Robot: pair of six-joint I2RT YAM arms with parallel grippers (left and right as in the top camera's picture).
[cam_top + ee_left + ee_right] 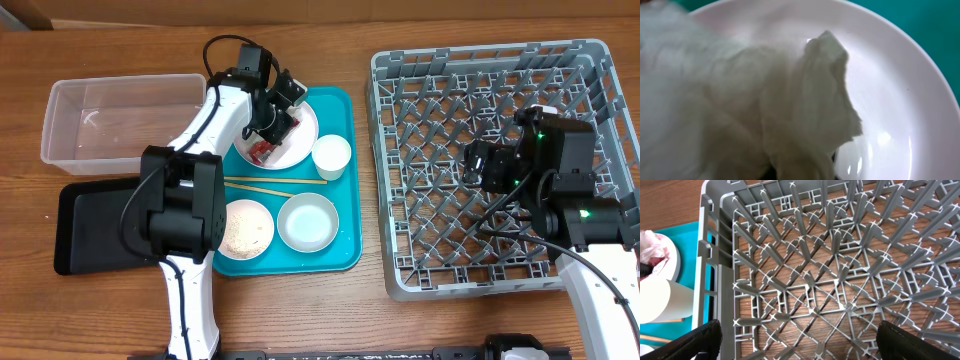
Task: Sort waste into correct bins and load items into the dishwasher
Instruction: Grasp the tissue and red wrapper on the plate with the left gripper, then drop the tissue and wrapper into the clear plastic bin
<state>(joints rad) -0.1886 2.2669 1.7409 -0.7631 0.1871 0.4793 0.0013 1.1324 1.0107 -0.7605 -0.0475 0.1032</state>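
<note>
**Left arm parked right on the napkin, jaws almost closed**

The crumpled napkin (740,100) is white, soft and creased, w/ one ragged corner sticking up. It fills most of the left wrist view. It sits on the pale glossy plate (900,100), which is on the teal tray (345,250).

The left gripper (272,122) is down over that plate, so the napkin is right under the cam. No fingers show clearly in the wrist pic, just a dark sliver at the bottom edge. The jaws are almost closed on the napkin.

The red snack wrapper (262,150) is on the same plate, at its near-left edge, under the gripper.

Other stuff on the tray:
- small cup (331,155), touching the plate's right side
- chopsticks (275,183), lying across the middle
- bowl w/ rice (245,228)
- empty bowl (307,221), next to the rice bowl

The clear tub (120,120) and black tray (95,225) are left of the teal tray, w/ the left arm's base partly over the black one.

The right gripper (800,345) hangs over the grey dish rack (500,170), fingers (695,340) spread wide w/ nothing between them.
</note>
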